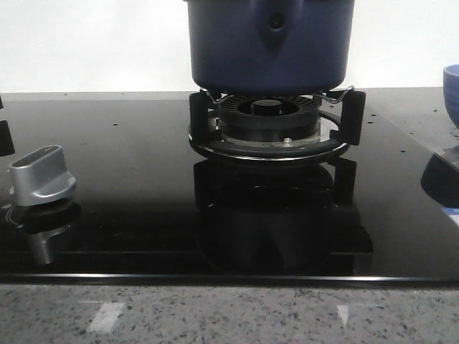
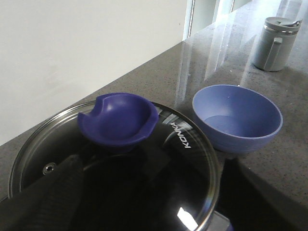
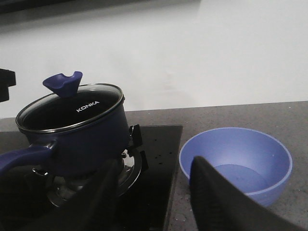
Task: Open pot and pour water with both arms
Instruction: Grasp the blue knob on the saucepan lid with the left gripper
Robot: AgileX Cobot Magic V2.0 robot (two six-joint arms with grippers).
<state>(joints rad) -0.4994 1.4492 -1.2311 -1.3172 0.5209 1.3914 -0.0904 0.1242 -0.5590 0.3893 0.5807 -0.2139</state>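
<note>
The dark navy pot (image 1: pixel 271 44) stands on the gas burner (image 1: pixel 269 122), its handle bracket facing the front camera. Its glass lid (image 2: pixel 192 159) with a blue cupped knob (image 2: pixel 118 121) is on. The left gripper (image 2: pixel 154 187) hovers just above the lid, open; only one dark finger (image 2: pixel 48 192) shows clearly, and nothing is held. In the right wrist view the pot (image 3: pixel 82 139) and its long handle (image 3: pixel 19 159) sit to one side. The right gripper (image 3: pixel 154 211) is open and empty over the cooktop's edge, between pot and bowl.
A lighter-blue bowl (image 3: pixel 236 163) sits on the grey stone counter beside the black glass cooktop (image 1: pixel 129 165), also visible as the bowl (image 2: pixel 237 117). A silver control knob (image 1: pixel 41 175) stands front left. A grey lidded jug (image 2: pixel 275 43) stands farther along the counter.
</note>
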